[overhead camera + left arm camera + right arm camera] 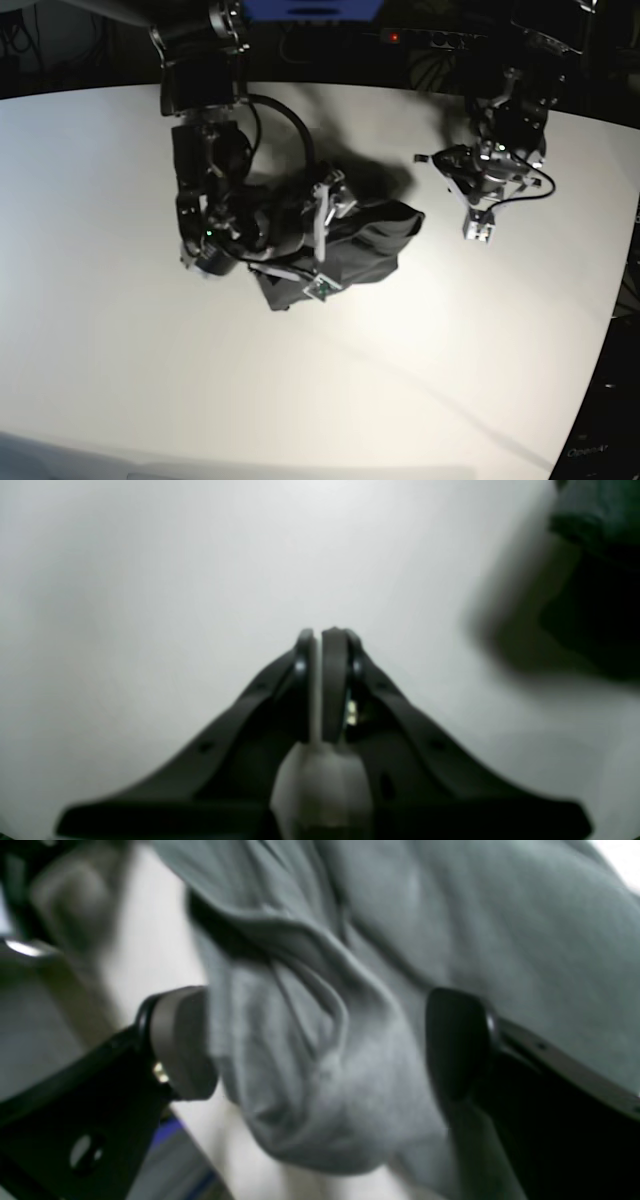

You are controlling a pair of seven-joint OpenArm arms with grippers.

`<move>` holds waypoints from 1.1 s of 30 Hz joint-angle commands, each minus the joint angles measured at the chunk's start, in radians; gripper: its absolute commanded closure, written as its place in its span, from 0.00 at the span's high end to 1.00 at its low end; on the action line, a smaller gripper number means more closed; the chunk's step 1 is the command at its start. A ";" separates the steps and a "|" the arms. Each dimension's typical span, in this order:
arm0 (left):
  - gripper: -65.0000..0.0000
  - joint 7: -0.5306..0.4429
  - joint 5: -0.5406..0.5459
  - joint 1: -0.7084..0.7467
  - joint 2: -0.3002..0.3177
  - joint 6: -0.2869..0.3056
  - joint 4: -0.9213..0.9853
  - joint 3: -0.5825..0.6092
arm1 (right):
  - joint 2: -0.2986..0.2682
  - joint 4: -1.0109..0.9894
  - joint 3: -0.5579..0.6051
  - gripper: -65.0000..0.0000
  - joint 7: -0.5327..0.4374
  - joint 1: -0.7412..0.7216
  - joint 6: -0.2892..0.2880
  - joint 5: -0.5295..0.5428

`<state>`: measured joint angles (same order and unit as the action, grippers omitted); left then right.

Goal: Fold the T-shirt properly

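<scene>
The T-shirt (365, 245) lies crumpled in a dark heap at the middle of the white table (150, 380). My right gripper (322, 240) reaches into the heap's left side. In the right wrist view the right gripper (320, 1040) is open wide, and a bunched fold of the T-shirt (300, 1080) sits between its pads (182, 1040). My left gripper (478, 228) hangs over bare table to the right of the cloth. Its fingers (334, 680) are shut with nothing between them, and the T-shirt (595, 580) shows dark at that view's upper right.
The table's far edge runs along the top of the base view, with a blue device (310, 10) and cables behind it. The table's right edge (610, 320) curves away into dark floor. Both arm bases stand at the back.
</scene>
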<state>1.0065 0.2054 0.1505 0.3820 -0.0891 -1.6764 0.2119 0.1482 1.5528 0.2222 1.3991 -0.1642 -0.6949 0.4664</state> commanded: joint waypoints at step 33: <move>0.05 0.001 0.018 0.014 0.024 0.002 0.051 -0.009 | -0.143 -0.042 -0.177 0.96 -0.003 -0.114 -0.003 0.234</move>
<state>0.9279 0.2131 0.1432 0.3965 -0.0834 -1.6325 0.2050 -0.0055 1.4940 0.0414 1.4025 -0.2554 -0.6949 0.6762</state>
